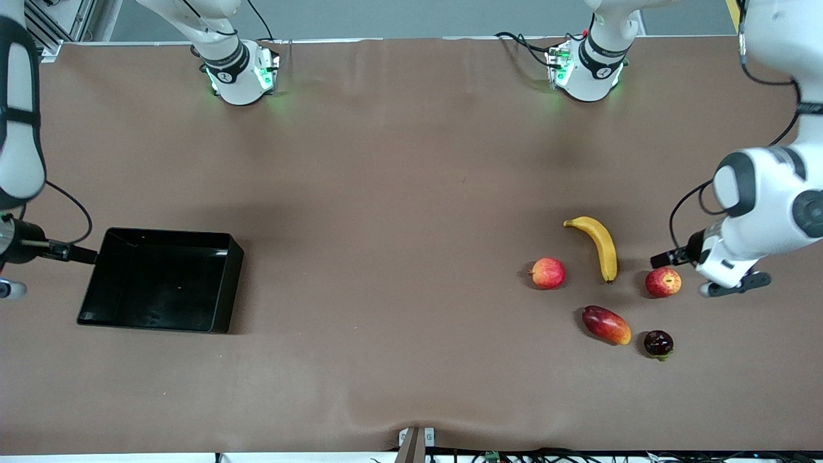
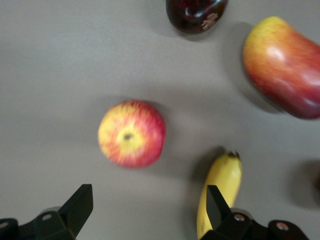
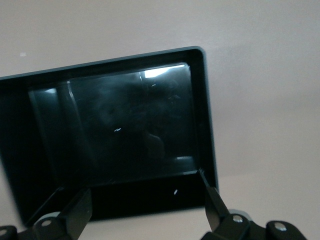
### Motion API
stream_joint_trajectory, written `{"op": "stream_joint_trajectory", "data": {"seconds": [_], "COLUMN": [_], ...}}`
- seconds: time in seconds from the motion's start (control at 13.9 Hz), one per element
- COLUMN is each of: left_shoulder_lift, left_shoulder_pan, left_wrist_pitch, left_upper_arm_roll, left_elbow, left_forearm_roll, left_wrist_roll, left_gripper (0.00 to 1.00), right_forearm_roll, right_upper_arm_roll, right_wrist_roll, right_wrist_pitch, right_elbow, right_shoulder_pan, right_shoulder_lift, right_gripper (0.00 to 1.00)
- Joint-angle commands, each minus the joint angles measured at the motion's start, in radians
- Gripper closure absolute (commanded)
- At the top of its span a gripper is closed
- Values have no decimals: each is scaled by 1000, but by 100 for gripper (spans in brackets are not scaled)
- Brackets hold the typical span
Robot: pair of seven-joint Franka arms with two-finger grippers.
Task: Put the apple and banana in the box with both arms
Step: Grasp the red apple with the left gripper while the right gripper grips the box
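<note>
Step in hand: by my read, the left arm is lining up on the apple while the right arm moves in toward the box, so nothing is grasped yet.
Box (image 1: 218, 283): it sits empty at the right arm's end of the table, just ahead of the right gripper (image 3: 145, 210). It is well apart from the left gripper (image 2: 148, 212), so any carry will be a long one.
Banana (image 1: 601, 247): it lies just beside the left gripper, and in the left wrist view its dark tip comes close to one finger (image 2: 216, 200). That's the thing to watch. I'd say the descent should keep that finger off the banana so it isn't nudged.
Apple (image 1: 663, 281): it rests on the table ahead of the left gripper's spread fingers, roughly on their centre line but not between them. It's round and likely to roll, so centre over the stem dimple, come straight down and close across the widest part.
Neighbours: the mango (image 1: 606, 325) and a dark fruit (image 1: 658, 343) lie past the apple from the gripper, clear of the approach.
Right arm pose: it's raised at the table's end, with the fingers apart and holding nothing, pointed at the box wall.
Left arm pose: the elbow is folded and the wrist tips down over the fruit cluster, with the fingers wide apart and nothing between them.
</note>
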Motion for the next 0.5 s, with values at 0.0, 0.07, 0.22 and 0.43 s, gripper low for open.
{"op": "stream_joint_trajectory", "data": {"seconds": [0.0,0.07,0.22,0.43], "left_shoulder_lift": [83,98,112,112], "left_shoulder_pan": [2,4,24,35], "left_wrist_pitch": [89,109,124,125], "left_upper_arm_roll": [1,4,4,4], "left_elbow": [16,16,19,20], "left_forearm_roll": [11,22,75,91], "left_wrist_roll": [16,20,20,24], "left_gripper": [0,0,0,0], "right_forearm_roll": [-16,-16,-16,-10], "right_upper_arm_roll": [15,15,15,16], "right_wrist_roll": [-74,-100,-142,-201], "right_wrist_pitch": [96,128,203,305], "right_elbow": [-22,-22,-24,-25], "right_shoulder_pan": [-55,-72,-92,-129], "right_shoulder_lift": [50,78,132,214], "right_gripper": [0,0,0,0]}}
